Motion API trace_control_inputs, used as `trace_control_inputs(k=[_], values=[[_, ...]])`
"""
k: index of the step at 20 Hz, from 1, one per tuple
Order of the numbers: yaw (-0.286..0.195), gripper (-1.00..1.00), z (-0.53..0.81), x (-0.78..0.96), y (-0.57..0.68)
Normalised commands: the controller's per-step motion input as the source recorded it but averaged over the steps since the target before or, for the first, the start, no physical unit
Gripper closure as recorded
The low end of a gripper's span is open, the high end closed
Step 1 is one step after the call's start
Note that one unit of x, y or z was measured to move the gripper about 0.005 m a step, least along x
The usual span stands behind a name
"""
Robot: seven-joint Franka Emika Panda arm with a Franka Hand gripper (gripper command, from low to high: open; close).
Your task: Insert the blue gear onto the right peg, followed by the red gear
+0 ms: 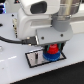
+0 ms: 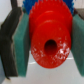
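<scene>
Red gear is in my grip, clamped between the two green pads, hub hole facing the wrist cam. Blue gear already sits on the grey plate, toward the exterior view's right, w/ the red gear right above it, touching or nearly so; can't tell which. In the wrist view, blue teeth peek out behind the red rim. Peg itself is hidden under the gears. My gripper is closed on the red one. So I judge we're on step 2: seating red on top of blue. Next: press straight down, keep hole lined up w/ the pin, then let go.
</scene>
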Motion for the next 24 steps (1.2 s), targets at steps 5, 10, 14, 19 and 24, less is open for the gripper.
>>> trace_control_inputs(k=[5, 10, 14, 19, 24], values=[[0.0, 1.0, -0.18, 0.17, 0.02], [0.0, 1.0, -0.01, 0.06, 0.03], [0.0, -1.0, 0.23, 0.05, 0.06], [0.0, -1.0, 0.32, 0.05, 0.09], [0.0, -1.0, 0.47, 0.01, 0.04]])
